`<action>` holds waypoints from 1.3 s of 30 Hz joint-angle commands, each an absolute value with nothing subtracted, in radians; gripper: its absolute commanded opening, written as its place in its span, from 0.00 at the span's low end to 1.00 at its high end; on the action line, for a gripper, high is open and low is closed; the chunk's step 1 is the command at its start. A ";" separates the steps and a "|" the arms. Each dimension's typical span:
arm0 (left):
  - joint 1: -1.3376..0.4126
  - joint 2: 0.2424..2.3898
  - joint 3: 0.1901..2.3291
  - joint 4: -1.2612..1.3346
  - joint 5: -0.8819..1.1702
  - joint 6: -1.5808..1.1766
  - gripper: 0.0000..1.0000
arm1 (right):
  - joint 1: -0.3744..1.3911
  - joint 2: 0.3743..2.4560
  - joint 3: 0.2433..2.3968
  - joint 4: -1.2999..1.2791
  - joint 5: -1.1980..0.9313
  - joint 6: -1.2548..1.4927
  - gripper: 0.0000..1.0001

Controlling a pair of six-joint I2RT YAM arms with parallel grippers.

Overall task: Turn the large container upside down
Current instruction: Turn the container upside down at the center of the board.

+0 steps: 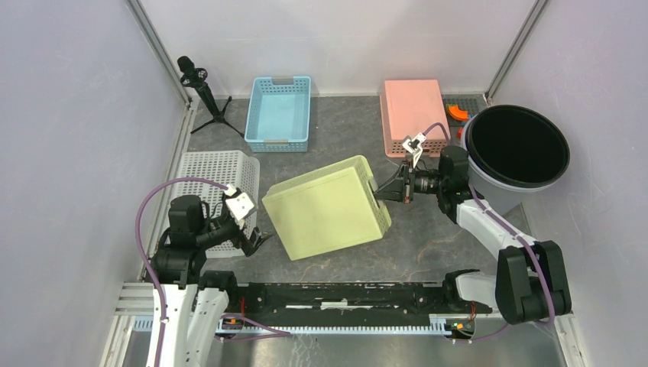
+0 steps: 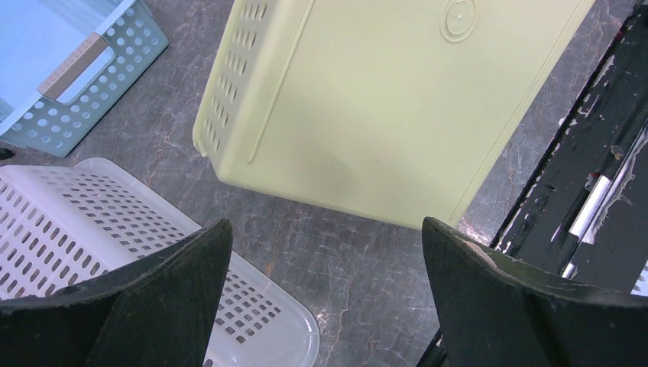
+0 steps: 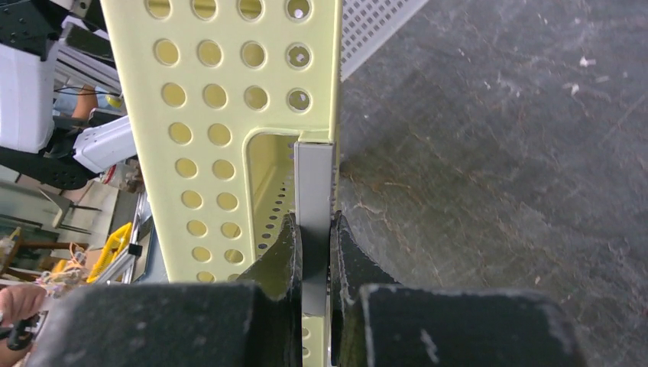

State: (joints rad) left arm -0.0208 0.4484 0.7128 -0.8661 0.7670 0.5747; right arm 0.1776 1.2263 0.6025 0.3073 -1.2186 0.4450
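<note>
The large container is a pale yellow perforated basket (image 1: 325,208) in the middle of the table, tipped with its flat bottom facing up and toward the left. My right gripper (image 1: 380,189) is shut on the basket's right rim at its grey handle strip (image 3: 315,187), as the right wrist view shows with the yellow wall (image 3: 221,115) beside it. My left gripper (image 1: 256,243) is open and empty just left of the basket's near corner. The left wrist view shows the basket's bottom (image 2: 367,99) ahead of the fingers (image 2: 176,290).
A white perforated basket (image 1: 218,172) lies under my left arm, also in the left wrist view (image 2: 99,229). A blue basket (image 1: 279,113) and a pink container (image 1: 411,107) stand at the back. A large whitish bin with a black inside (image 1: 516,145) is at the right, a small tripod (image 1: 202,92) at the back left.
</note>
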 commanded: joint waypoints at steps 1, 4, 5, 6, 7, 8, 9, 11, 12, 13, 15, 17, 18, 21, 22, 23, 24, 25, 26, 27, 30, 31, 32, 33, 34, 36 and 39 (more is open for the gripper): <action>-0.014 0.443 0.728 -0.864 0.798 0.605 1.00 | 0.157 1.255 0.646 0.173 -1.202 0.357 0.00; -0.014 0.444 0.729 -0.864 0.798 0.605 1.00 | 0.144 1.264 0.647 0.150 -1.180 0.343 0.00; -0.014 0.444 0.728 -0.864 0.798 0.605 1.00 | 0.142 1.267 0.648 0.143 -1.173 0.337 0.00; -0.014 0.444 0.727 -0.864 0.799 0.604 1.00 | 0.139 1.271 0.651 0.128 -1.167 0.328 0.00; -0.014 0.444 0.727 -0.864 0.797 0.605 1.00 | 0.137 1.276 0.654 0.115 -1.160 0.317 0.00; -0.014 0.444 0.727 -0.864 0.797 0.605 1.00 | 0.136 1.283 0.658 0.100 -1.153 0.305 0.00; -0.014 0.443 0.728 -0.863 0.798 0.605 1.00 | 0.136 1.288 0.661 0.089 -1.150 0.295 0.00; -0.014 0.443 0.727 -0.863 0.798 0.605 1.00 | 0.132 1.299 0.666 0.075 -1.144 0.282 0.00; -0.014 0.441 0.728 -0.864 0.796 0.604 1.00 | 0.132 1.303 0.666 0.069 -1.138 0.278 0.00; -0.014 0.442 0.728 -0.864 0.798 0.605 1.00 | 0.133 1.307 0.667 0.064 -1.131 0.270 0.00; -0.014 0.443 0.727 -0.863 0.798 0.605 1.00 | 0.131 1.313 0.668 0.055 -1.118 0.256 0.00; -0.014 0.443 0.727 -0.863 0.798 0.605 1.00 | 0.133 1.320 0.667 0.044 -1.102 0.236 0.00; -0.013 0.443 0.728 -0.864 0.798 0.604 1.00 | 0.131 1.326 0.667 0.042 -1.097 0.228 0.00; -0.014 0.443 0.728 -0.864 0.798 0.604 1.00 | 0.131 1.342 0.667 0.032 -1.083 0.204 0.00; -0.014 0.442 0.727 -0.864 0.798 0.604 1.00 | 0.130 1.348 0.668 0.032 -1.082 0.199 0.00; -0.014 0.442 0.727 -0.864 0.798 0.604 1.00 | 0.132 1.354 0.667 0.034 -1.082 0.197 0.00; -0.014 0.441 0.728 -0.864 0.798 0.604 1.00 | 0.131 1.360 0.666 0.039 -1.084 0.194 0.00; -0.014 0.442 0.727 -0.864 0.798 0.604 1.00 | 0.132 1.368 0.662 0.049 -1.087 0.193 0.00; -0.014 0.442 0.727 -0.863 0.798 0.605 1.00 | 0.133 1.374 0.658 0.063 -1.092 0.197 0.00; -0.014 0.442 0.727 -0.864 0.797 0.604 1.00 | 0.133 1.385 0.652 0.084 -1.098 0.205 0.00; -0.014 0.439 0.726 -0.864 0.798 0.605 1.00 | 0.132 1.420 0.635 0.139 -1.119 0.228 0.02; -0.014 0.440 0.726 -0.863 0.799 0.606 1.00 | 0.133 1.433 0.637 0.147 -1.120 0.228 0.02; -0.014 0.440 0.726 -0.864 0.801 0.607 1.00 | 0.132 1.447 0.638 0.152 -1.123 0.226 0.02; -0.014 0.442 0.726 -0.864 0.801 0.608 1.00 | 0.133 1.458 0.640 0.156 -1.128 0.223 0.03; -0.014 0.443 0.726 -0.863 0.802 0.607 1.00 | 0.133 1.468 0.640 0.162 -1.129 0.221 0.03; -0.014 0.443 0.726 -0.864 0.803 0.607 1.00 | 0.133 1.480 0.639 0.169 -1.129 0.218 0.03; -0.014 0.444 0.726 -0.861 0.805 0.608 1.00 | 0.133 1.492 0.634 0.169 -1.114 0.205 0.04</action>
